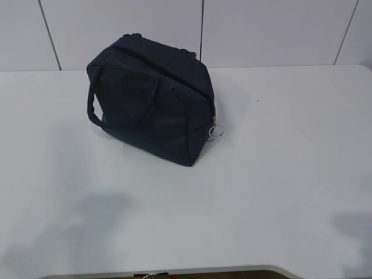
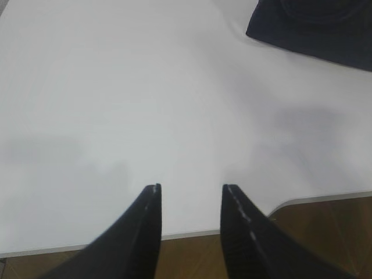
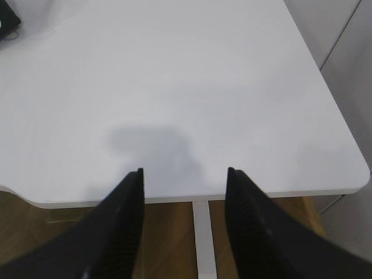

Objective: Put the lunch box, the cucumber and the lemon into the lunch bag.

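Exterior view: dark navy lunch bag [image 1: 152, 104] sits on white bench [image 1: 279, 174], toward back, left of middle. Zipper along top looks closed. Silver ring pull [image 1: 216, 132] hangs at right corner. Loop handle [image 1: 93, 107] on left side. Lunch box, cucumber, lemon nowhere in sight.

Left wrist view: left claw [image 2: 190, 192] above near bench edge, fingers apart, nothing between. Corner of lunch bag at top right, well apart from claw.

Right wrist view: right claw [image 3: 185, 173] above near bench edge, fingers wide apart, holding nothing.
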You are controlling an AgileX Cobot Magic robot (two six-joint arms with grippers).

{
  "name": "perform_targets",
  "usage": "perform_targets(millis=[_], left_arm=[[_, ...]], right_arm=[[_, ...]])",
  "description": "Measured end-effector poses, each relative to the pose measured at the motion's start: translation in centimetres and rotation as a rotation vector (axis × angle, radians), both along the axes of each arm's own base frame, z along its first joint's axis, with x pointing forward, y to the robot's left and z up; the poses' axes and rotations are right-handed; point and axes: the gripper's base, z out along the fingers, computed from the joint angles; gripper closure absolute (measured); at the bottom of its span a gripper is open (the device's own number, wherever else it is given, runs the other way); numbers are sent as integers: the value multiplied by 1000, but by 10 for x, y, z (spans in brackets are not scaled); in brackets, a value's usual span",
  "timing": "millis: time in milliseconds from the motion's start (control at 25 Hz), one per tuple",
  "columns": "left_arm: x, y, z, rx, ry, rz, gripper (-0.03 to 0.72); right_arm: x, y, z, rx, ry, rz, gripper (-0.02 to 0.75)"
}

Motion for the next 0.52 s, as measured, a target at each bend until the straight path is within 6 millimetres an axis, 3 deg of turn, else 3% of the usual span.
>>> perform_targets(millis=[520], left_arm=[[0,0,0,0,0,0,446]], right_arm=[[0,0,0,0,0,0,364]])
